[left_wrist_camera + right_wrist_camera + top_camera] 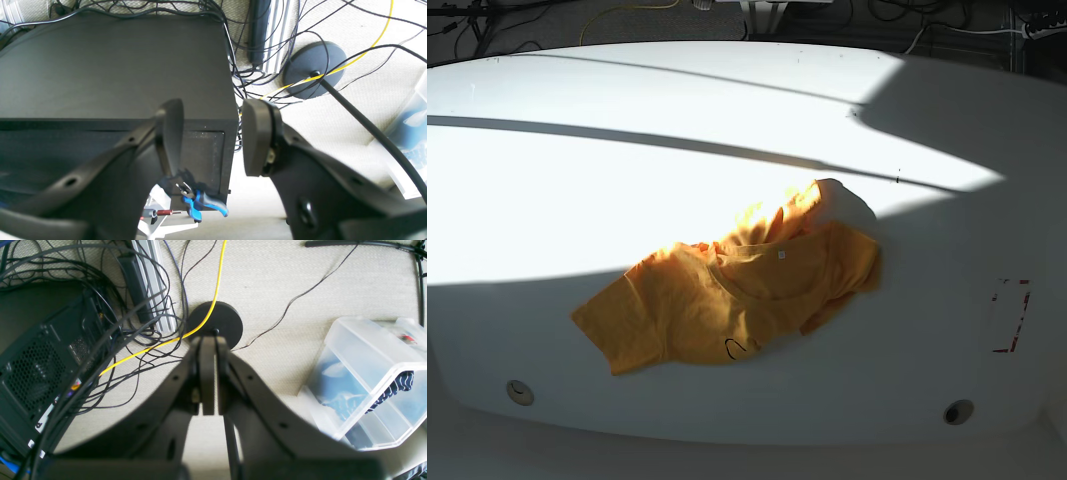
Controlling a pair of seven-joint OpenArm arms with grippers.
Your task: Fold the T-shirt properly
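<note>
The T-shirt (727, 300) is orange-yellow and short-sleeved, lying crumpled and unfolded on the white table (577, 170), a little left of its middle and toward the near edge. One sleeve spreads flat to the lower left; the far right part is bunched up and partly in sunlight. A tiny white neck tag (781, 255) shows near the collar, and a small black line drawing (740, 347) sits at the near hem

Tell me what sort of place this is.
Likely a robotics lab or workshop: a white work table holding a crumpled T-shirt, tangled cables across carpet, and a computer tower on the floor.
</note>
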